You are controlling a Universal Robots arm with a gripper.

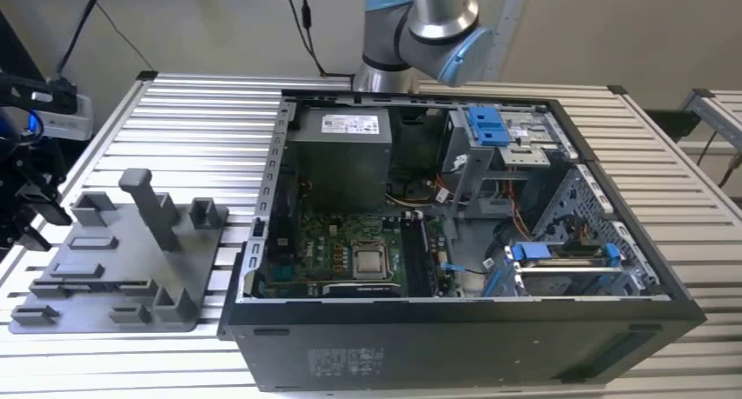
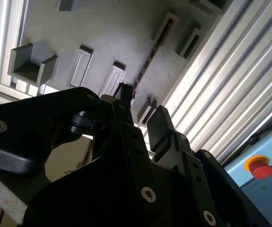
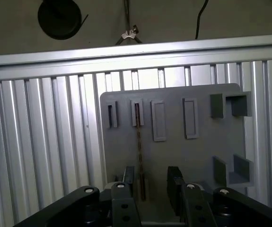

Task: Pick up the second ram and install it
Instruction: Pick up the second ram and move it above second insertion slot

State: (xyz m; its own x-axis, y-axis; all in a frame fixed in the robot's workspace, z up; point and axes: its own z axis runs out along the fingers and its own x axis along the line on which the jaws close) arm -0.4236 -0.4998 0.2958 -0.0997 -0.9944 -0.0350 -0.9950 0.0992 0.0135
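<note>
The ram (image 3: 138, 142) is seen standing on edge in a narrow slot of the grey tray (image 3: 202, 156), so that it is presented as a thin dark line running along the tray's length; the same edge is caught in the second wrist view (image 2: 149, 59). The pincer (image 3: 151, 171) is held over the tray end of that line with its fingers (image 3: 175, 182) apart and nothing clamped between them, and the stick is taken into the gap without being touched. It is judged that the step in hand is the approach for the grasp. The ram is seen nearer one finger than the other, so the gap would best be centred on it before anything is closed, otherwise the stick would be pushed sideways against the slot wall. The pads are best kept parallel to the flat faces, and the grip taken on those faces, not on the contact edge. The tray is borne on the ribbed worktop (image 3: 46, 142), and in the exterior view the open case (image 1: 464, 347) is found beside the tray (image 1: 82, 316), on the exterior view's right
</note>
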